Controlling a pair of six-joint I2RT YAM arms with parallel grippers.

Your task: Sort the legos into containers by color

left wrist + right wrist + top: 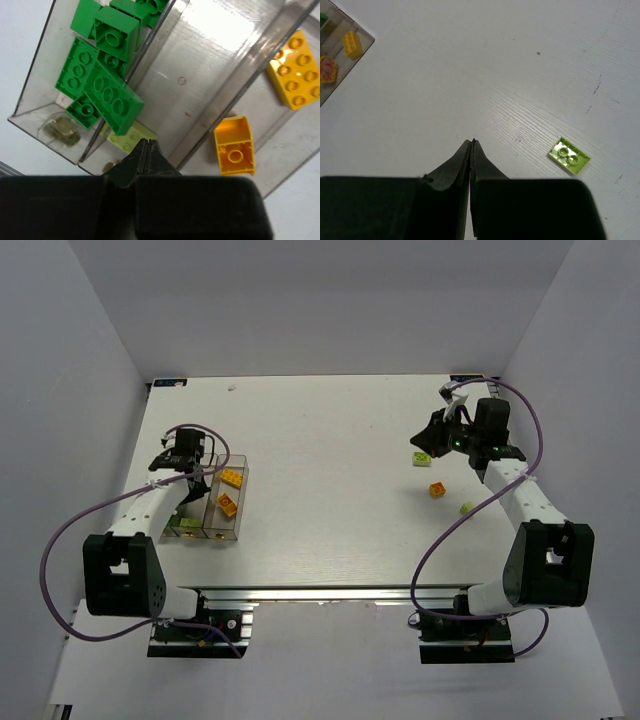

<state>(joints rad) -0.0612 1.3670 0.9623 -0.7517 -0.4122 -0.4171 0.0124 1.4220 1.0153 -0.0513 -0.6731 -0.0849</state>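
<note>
Probably a lab, white-walled robot booth (320, 300)

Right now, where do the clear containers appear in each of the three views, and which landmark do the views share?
Top external: the containers sit left of centre, beside the left arm.
Left wrist: the containers fill most of the picture, seen close.
Right wrist: one corner of the containers, at the upper left edge.
Shared landmark: the yellow-orange brick, studs up, in the outermost container.
</note>
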